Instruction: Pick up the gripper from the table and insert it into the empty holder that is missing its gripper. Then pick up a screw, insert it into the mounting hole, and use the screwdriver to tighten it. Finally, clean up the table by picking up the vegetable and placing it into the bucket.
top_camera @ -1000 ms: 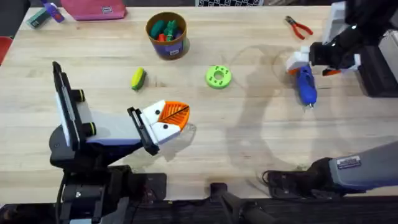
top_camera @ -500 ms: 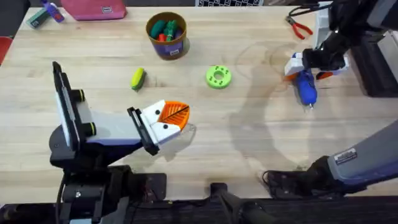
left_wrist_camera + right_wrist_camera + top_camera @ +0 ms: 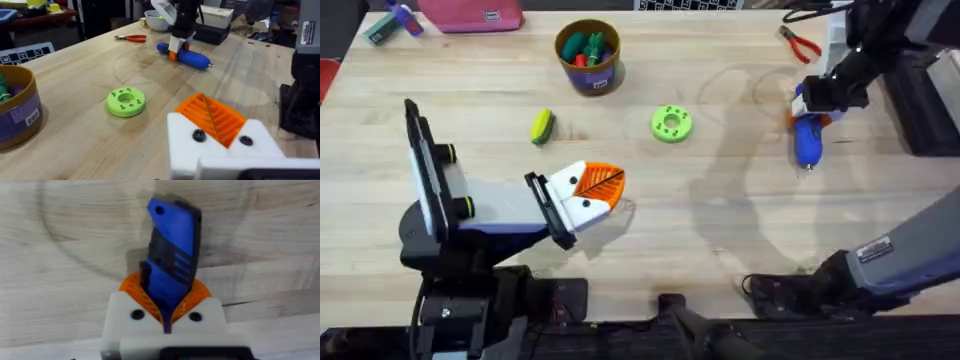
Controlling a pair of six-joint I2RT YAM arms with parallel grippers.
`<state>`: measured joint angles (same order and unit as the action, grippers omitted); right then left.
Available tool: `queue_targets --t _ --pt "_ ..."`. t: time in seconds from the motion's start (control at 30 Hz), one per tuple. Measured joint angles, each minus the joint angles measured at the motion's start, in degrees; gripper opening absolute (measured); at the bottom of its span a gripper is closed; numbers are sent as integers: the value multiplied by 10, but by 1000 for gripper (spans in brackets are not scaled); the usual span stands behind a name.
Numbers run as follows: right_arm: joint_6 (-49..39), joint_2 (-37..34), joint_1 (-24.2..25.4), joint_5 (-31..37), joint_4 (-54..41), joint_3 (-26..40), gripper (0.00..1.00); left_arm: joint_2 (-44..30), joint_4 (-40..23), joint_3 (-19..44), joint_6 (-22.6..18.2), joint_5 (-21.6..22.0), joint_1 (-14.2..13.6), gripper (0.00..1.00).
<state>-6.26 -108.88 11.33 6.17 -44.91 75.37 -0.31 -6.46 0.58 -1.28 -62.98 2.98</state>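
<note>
Currently my right gripper (image 3: 812, 103) pinches the blue screwdriver (image 3: 807, 138) at two o'clock on the table, orange pads clamped on its body in the wrist view. My left gripper (image 3: 592, 193) rests near seven o'clock, pads pressed together; its wedge seems fitted, though I cannot confirm a screw. Tightening looks next. The yellow vegetable (image 3: 542, 126) lies at ten o'clock, not yet in the bucket (image 3: 588, 57) at eleven.

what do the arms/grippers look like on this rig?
Left gripper: white boxy finger blocks with black screws, orange ribbed wedge pads; black arm with yellow-capped joints. Right gripper: same white blocks and orange pads; dark links, grey forearm with a white label, black cables.
</note>
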Motion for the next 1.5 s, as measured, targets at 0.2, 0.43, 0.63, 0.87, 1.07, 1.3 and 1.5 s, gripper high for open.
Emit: queue_targets --t 0.2,0.43,0.63,0.87,1.07,1.3,1.5 --pt "0 0 0 0 0 0 27 0 0 0 0 0 0 7" --pt "0 0 0 0 0 0 27 0 0 0 0 0 0 7" --pt "0 0 0 0 0 0 27 0 0 0 0 0 0 7" --pt "1 0 0 0 -1 0 97 0 0 0 0 0 0 7" --pt "-1 0 1 4 0 3 651 0 0 0 0 0 0 7" --pt "-2 0 6 7 1 7 977 0 0 0 0 0 0 7" --pt "-2 0 5 8 -1 10 989 0 0 0 0 0 0 7"
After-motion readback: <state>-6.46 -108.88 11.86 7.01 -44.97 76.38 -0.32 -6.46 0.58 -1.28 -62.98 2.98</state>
